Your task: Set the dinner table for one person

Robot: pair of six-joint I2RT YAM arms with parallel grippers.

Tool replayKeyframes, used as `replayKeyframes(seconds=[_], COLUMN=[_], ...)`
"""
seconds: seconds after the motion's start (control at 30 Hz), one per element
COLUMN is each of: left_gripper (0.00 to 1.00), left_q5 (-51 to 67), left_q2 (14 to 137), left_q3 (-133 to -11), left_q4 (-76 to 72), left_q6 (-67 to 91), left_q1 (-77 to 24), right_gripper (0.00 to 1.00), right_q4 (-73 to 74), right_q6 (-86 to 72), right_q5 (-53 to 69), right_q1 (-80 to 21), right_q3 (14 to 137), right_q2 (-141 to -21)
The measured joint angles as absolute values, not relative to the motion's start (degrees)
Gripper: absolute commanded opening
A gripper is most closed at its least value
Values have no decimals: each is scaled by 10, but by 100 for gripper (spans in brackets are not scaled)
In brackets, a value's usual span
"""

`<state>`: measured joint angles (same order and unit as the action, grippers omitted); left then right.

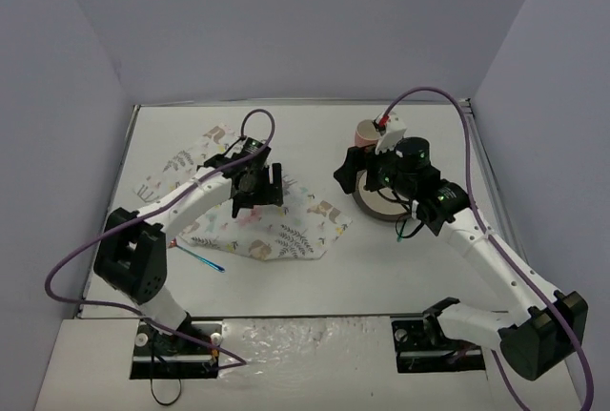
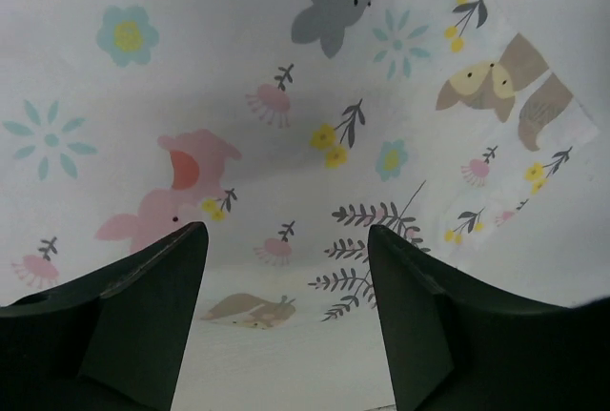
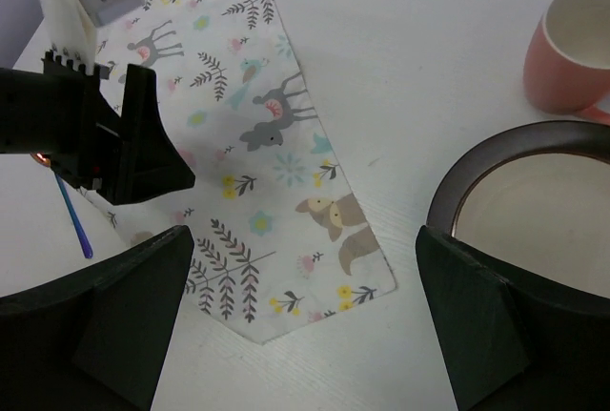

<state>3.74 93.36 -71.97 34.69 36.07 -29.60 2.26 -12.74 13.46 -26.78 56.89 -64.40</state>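
Note:
The dinner table (image 1: 400, 258) is a large white tabletop. A cloth placemat (image 1: 276, 230) printed with pastel animals lies rumpled on its left half. My left gripper (image 1: 257, 201) is open and empty, low over the placemat (image 2: 315, 115), its dark fingers (image 2: 143, 316) spread wide. My right gripper (image 1: 344, 174) is open and empty, hovering between the placemat's right corner (image 3: 334, 249) and a dark-rimmed plate (image 1: 379, 207). A pink cup (image 1: 367, 132) stands behind the plate. A blue utensil (image 1: 206, 260) lies on the table in front of the placemat.
In the right wrist view the plate's rim (image 3: 457, 187) is at the right, the pink cup (image 3: 572, 49) at the upper right, the left gripper (image 3: 105, 139) at the left and the blue utensil (image 3: 74, 215) beside it. Grey walls enclose the table.

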Motion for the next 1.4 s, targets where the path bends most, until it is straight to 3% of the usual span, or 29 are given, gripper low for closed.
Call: replayKeyframes(seconds=[0.2,0.37,0.73,1.03,1.4], left_gripper=[84,84,85,86,87], left_q5=[19,10,1,0,-5], left_q2=[843,810,1043,1170,1240], left_q3=[-721,-707,-801,-925,-964], left_q4=[355,348,318,288,270], left_q6=[358,341,214,160,140], left_q1=[-280,-182,-84,-25,-7], right_gripper=[99,94,84,86,89], right_q4=[40,49,51,39,18], right_q6=[-151,-174,-220,-249,-286], right_q5=[107,74,-3,-46,-100], right_q1=[-320,-362,-374,-385,-405], right_q3=[568,568,566,550,520], right_q2=[-702,-784,-896,-937,-971])
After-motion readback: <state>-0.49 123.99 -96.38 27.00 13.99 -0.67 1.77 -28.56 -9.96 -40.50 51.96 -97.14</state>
